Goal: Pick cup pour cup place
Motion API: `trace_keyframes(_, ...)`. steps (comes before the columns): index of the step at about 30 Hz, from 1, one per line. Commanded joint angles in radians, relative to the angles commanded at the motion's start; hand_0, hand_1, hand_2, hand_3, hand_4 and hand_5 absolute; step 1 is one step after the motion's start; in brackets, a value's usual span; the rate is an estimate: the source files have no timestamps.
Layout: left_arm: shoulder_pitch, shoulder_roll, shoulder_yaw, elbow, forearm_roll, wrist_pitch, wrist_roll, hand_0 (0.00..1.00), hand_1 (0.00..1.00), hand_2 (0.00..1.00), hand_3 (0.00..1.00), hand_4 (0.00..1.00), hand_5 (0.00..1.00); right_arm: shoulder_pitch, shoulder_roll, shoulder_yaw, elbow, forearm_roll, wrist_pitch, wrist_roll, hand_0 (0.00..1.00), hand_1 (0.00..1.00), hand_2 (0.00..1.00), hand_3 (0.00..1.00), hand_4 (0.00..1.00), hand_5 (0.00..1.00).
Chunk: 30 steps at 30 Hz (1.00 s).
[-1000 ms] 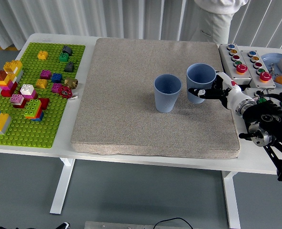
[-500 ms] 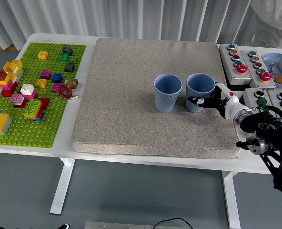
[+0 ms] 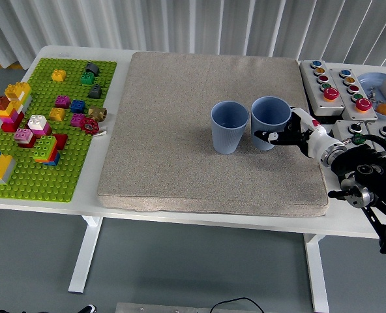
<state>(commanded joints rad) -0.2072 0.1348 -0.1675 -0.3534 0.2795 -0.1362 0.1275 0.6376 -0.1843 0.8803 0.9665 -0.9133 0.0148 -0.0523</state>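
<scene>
Two blue cups stand close together on the grey mat (image 3: 180, 130), right of its middle. The left cup (image 3: 229, 126) stands upright by itself. My right hand (image 3: 285, 134) is curled around the right cup (image 3: 270, 120), which is held about upright, rim almost touching the left cup. The black and white fingers (image 3: 268, 136) wrap its lower front. I cannot see any contents in either cup. My left arm is out of sight.
A green brick baseplate (image 3: 43, 169) with several coloured bricks lies at the table's left. Button boxes (image 3: 336, 81) with coloured buttons sit at the right, behind my right arm. The mat's front edge is near the table's front edge.
The held cup came down from its raised position beside the left cup, then shifted a little left toward it. The person at the far side has gone from view.
</scene>
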Motion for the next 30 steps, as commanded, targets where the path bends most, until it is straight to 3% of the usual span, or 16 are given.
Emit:
trace_keyframes(1,0.000,0.000,0.000,0.000,-0.001,0.000,0.000,0.764,0.826,0.863,0.767,0.514,0.998,0.000,0.000,0.000,0.001,-0.003,0.000,-0.002,0.953,0.900,0.997,0.972,0.884,0.289)
trace_keyframes(30,0.003,0.000,0.002,0.000,-0.002,0.001,-0.002,0.765,0.825,0.863,0.764,0.514,0.998,0.001,-0.004,0.015,0.005,-0.004,0.005,-0.005,0.957,0.903,0.991,0.968,0.865,0.263)
